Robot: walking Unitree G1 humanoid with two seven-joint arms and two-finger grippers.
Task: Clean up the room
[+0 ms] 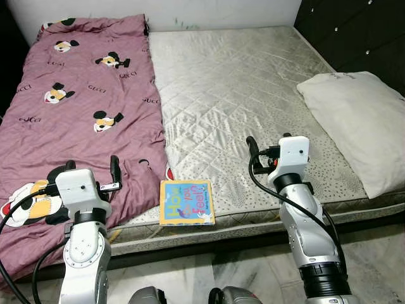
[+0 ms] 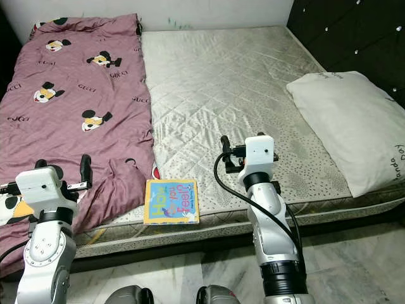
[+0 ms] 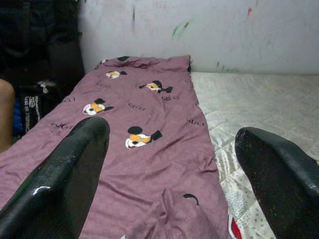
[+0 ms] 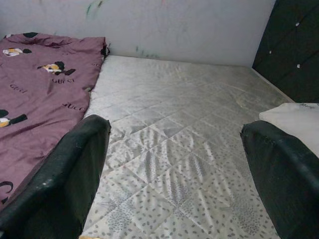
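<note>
A bed with a silver quilted mattress (image 1: 234, 82) lies in front of me. A purple cartoon-print blanket (image 1: 76, 95) covers its left part. On the right rests a white pillow (image 1: 357, 120). A colourful children's book (image 1: 186, 202) lies flat at the mattress's front edge, between my arms. My left gripper (image 1: 92, 163) is open over the blanket's near end, left of the book, holding nothing. Open and holding nothing as well, my right gripper (image 1: 269, 140) hovers over the bare mattress, right of the book. The left wrist view looks along the blanket (image 3: 144, 129); the right wrist view shows the mattress (image 4: 174, 129).
A dark padded panel (image 1: 354, 31) stands along the bed's right side and a white wall (image 3: 199, 30) runs behind the bed. Marble floor (image 1: 253, 272) lies under me. Dark bags (image 3: 35, 102) and part of a person's limb (image 3: 5, 114) are beside the bed's left.
</note>
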